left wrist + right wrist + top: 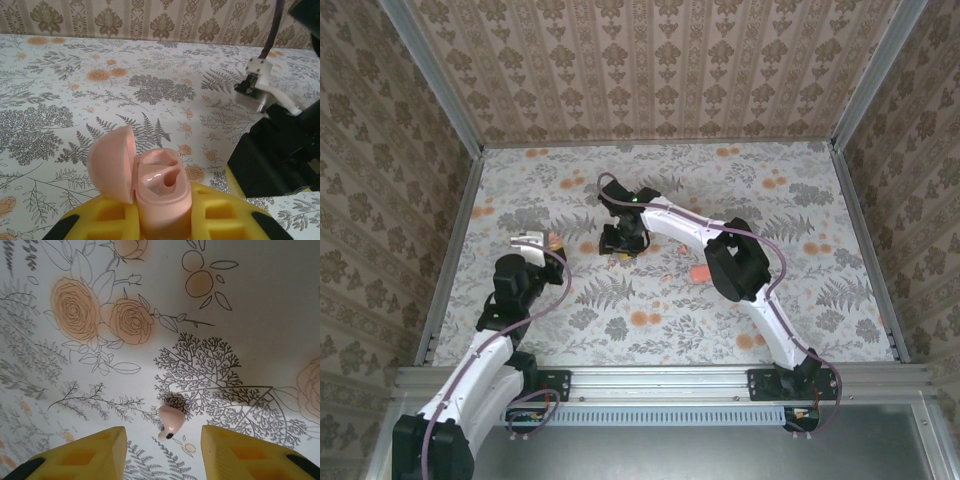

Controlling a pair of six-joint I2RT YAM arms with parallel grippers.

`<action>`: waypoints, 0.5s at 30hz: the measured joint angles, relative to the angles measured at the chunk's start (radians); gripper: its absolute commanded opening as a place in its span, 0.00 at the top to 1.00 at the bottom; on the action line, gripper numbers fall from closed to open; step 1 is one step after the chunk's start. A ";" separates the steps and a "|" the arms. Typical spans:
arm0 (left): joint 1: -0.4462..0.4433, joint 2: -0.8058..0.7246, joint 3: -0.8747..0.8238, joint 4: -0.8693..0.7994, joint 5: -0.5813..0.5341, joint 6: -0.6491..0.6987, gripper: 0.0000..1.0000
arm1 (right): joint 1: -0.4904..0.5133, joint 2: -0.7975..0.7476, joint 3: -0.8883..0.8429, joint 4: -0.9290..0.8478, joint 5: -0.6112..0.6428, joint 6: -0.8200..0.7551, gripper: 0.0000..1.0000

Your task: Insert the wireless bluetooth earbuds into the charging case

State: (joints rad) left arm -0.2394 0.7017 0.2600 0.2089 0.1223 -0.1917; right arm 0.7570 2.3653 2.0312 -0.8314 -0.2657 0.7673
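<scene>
Glossy salmon-pink earbud; paler pink case. The right hand has yellow fingers. White tabletop printed with grey ferns, orange roses. Beige damask walls.

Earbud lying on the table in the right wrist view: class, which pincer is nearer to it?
Right. The right pincer hangs over the earbud, a finger either side. The left pincer holds the open charging case, away to the left.
</scene>
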 measured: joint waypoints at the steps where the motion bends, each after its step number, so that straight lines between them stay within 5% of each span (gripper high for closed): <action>1: 0.000 -0.002 0.000 0.000 0.000 0.000 0.81 | 0.001 0.011 0.012 -0.006 -0.003 0.000 0.57; 15: 0.018 -0.049 -0.003 0.000 -0.015 0.000 0.81 | 0.010 0.068 0.064 -0.044 -0.011 -0.001 0.62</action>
State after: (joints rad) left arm -0.2214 0.6529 0.2573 0.2085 0.1074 -0.1913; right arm 0.7670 2.4332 2.0953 -0.8757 -0.2771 0.7662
